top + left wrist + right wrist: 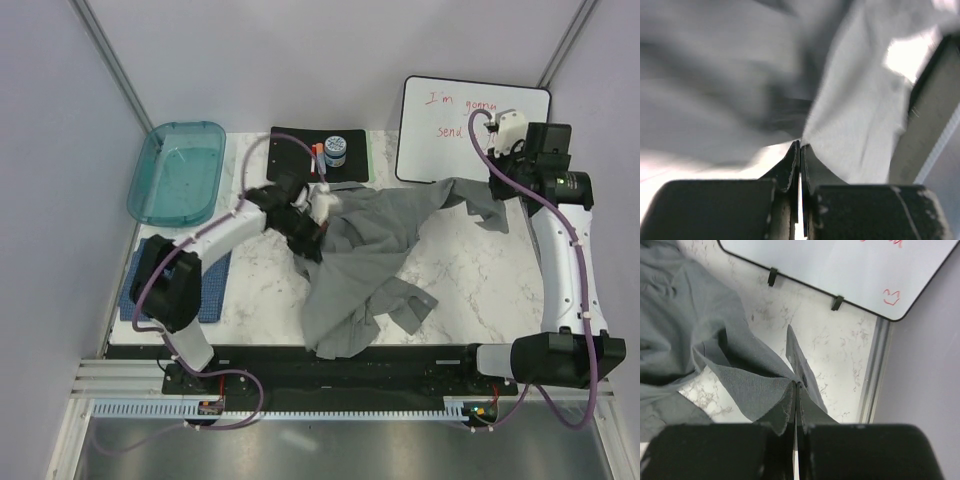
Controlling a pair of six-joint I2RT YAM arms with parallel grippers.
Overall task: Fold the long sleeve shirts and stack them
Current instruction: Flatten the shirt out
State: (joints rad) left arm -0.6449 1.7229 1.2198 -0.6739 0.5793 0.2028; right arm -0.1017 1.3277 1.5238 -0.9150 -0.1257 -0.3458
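The plain grey shirt [370, 250] is bunched and hangs lifted between both grippers over the middle of the marble table [460, 270], its lower part trailing to the front edge. My left gripper [315, 245] is shut on its left part; in the left wrist view the jaws [800, 145] pinch blurred grey cloth [860, 100]. My right gripper [495, 185] is shut on a sleeve end; the right wrist view shows the closed tips [797, 385] clamping grey fabric [685, 330]. The blue patterned shirt [216, 290] lies flat at the left edge, partly under the left arm.
A teal plastic tray [178, 172] stands at the back left. A black mat [300, 145] with a small jar [336, 150] lies at the back centre. A whiteboard [450, 140] with red writing sits at the back right, also in the right wrist view [840, 265].
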